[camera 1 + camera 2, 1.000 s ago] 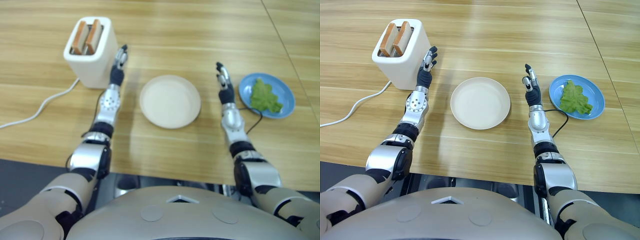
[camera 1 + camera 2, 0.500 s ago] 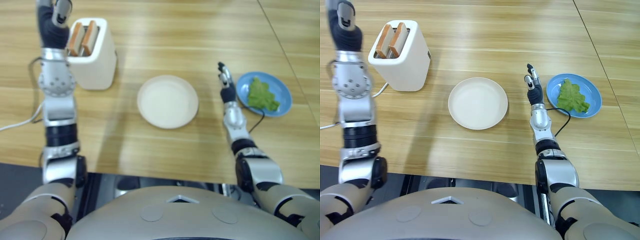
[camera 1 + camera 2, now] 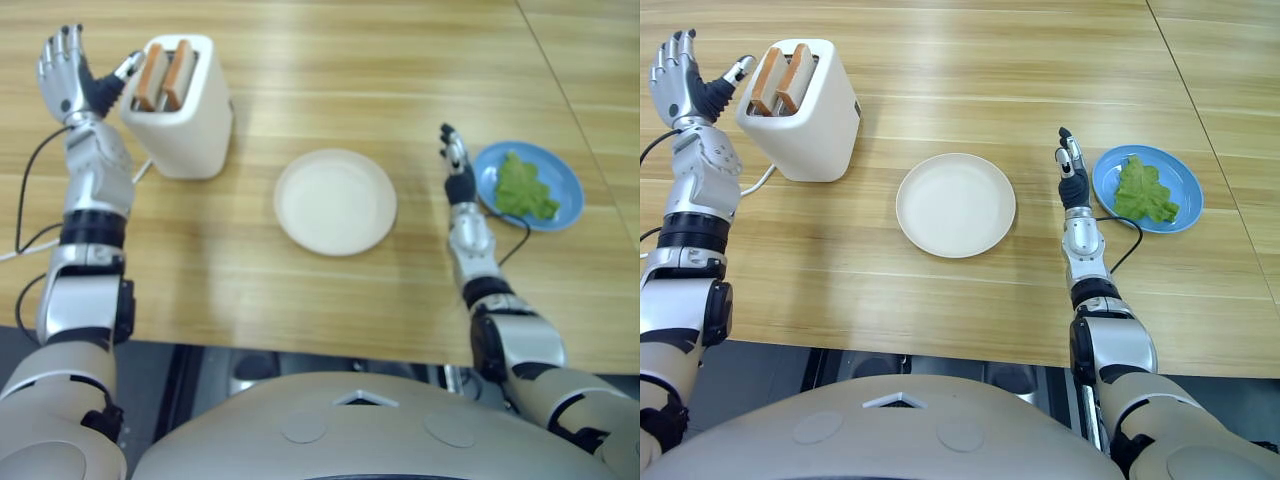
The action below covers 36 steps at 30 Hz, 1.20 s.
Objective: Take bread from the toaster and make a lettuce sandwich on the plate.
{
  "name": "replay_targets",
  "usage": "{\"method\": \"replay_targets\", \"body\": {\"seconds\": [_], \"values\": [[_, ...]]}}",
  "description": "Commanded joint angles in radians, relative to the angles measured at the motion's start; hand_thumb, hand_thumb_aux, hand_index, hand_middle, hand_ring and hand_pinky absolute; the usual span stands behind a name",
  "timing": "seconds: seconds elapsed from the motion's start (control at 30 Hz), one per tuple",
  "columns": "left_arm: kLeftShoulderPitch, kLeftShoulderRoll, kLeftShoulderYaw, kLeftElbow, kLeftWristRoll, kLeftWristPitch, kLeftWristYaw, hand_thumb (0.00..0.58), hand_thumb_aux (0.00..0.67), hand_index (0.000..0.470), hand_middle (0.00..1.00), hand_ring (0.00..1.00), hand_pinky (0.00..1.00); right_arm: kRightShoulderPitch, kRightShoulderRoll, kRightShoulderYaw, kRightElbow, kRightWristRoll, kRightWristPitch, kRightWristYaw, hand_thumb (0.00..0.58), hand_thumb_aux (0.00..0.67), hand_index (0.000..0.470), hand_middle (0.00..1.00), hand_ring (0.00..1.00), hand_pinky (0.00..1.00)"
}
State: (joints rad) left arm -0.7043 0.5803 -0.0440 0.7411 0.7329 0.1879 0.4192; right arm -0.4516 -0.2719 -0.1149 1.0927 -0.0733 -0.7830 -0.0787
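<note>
A white toaster [image 3: 805, 112] stands at the back left of the wooden table with two slices of bread [image 3: 780, 78] upright in its slots. My left hand [image 3: 685, 85] is raised just left of the toaster, open, thumb toward it, holding nothing. A cream plate [image 3: 956, 204] sits bare in the middle. To its right a blue dish [image 3: 1180, 196] carries a green lettuce leaf [image 3: 1137, 190]. My right hand [image 3: 1071, 168] stands open with fingers straight, between the plate and the blue dish.
The toaster's white cable [image 3: 758, 181] trails off to the left across the table behind my left arm. A dark seam [image 3: 1210, 130] runs down the table at the far right. Bare wood lies beyond the plate.
My left arm swung from between toaster and plate up and round to the toaster's left side, and is held up beside it with the hand open. The right hand has barely moved.
</note>
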Motion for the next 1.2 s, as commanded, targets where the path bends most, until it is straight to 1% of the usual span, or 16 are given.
{"method": "replay_targets", "body": {"seconds": [0.03,0.17,0.47,0.7,0.73,0.77,0.8,0.83,0.87,1.07,1.2], "values": [[-0.037,0.002,-0.045,0.078,-0.007,0.016,-0.011,0.000,0.000,0.000,0.00,0.00,0.00,0.012,0.008,-0.007,0.008,0.012,0.013,0.008,0.000,0.000,0.000,0.00,0.00,0.00],[-0.029,-0.005,-0.074,0.091,-0.013,0.049,-0.018,0.000,0.000,0.000,0.00,0.00,0.00,0.011,-0.001,-0.012,0.013,0.013,0.020,0.007,0.000,0.000,0.000,0.00,0.00,0.00],[0.053,0.008,-0.122,0.039,-0.002,0.125,-0.023,0.000,0.000,0.000,0.00,0.00,0.00,0.015,-0.011,-0.016,0.011,0.014,0.026,0.005,0.000,0.000,0.000,0.00,0.00,0.00],[0.055,0.008,-0.143,0.075,-0.009,0.123,-0.024,0.000,0.000,0.000,0.00,0.00,0.00,0.019,-0.007,-0.018,0.010,0.016,0.028,0.009,0.000,0.000,0.000,0.00,0.00,0.00],[0.053,0.007,-0.140,0.077,-0.015,0.120,-0.025,0.410,0.307,0.211,0.00,0.00,0.00,0.020,-0.007,-0.018,0.009,0.016,0.028,0.009,0.000,0.000,0.000,0.00,0.00,0.00],[0.050,0.005,-0.138,0.078,-0.021,0.115,-0.024,0.520,0.455,0.312,0.00,0.00,0.00,0.022,-0.007,-0.018,0.008,0.016,0.028,0.009,0.000,0.000,0.000,0.00,0.00,0.00],[0.048,0.002,-0.134,0.075,-0.028,0.106,-0.022,0.580,0.670,0.460,0.00,0.00,0.00,0.024,-0.007,-0.019,0.008,0.016,0.028,0.009,0.000,0.000,0.000,0.00,0.00,0.00],[0.051,0.000,-0.129,0.047,-0.030,0.101,0.000,0.580,0.670,0.460,0.00,0.00,0.00,0.025,-0.008,-0.018,0.010,0.015,0.031,0.008,0.000,0.000,0.000,0.00,0.00,0.00],[0.055,-0.001,-0.125,0.026,-0.030,0.099,0.016,0.580,0.670,0.460,1.00,1.00,1.00,0.025,-0.008,-0.018,0.011,0.014,0.033,0.008,0.000,0.000,0.000,0.00,0.00,0.00],[0.080,0.017,-0.134,-0.117,0.009,0.076,0.095,0.580,0.670,0.460,1.00,1.00,1.00,0.029,-0.007,-0.017,0.017,0.012,0.042,0.006,0.000,0.000,0.000,0.00,0.00,0.00],[0.123,0.034,-0.100,-0.231,0.027,0.086,0.150,0.580,0.670,0.460,1.00,1.00,1.00,0.028,0.000,-0.005,0.026,0.002,0.066,0.011,0.000,0.000,0.000,0.00,0.00,0.00]]}}
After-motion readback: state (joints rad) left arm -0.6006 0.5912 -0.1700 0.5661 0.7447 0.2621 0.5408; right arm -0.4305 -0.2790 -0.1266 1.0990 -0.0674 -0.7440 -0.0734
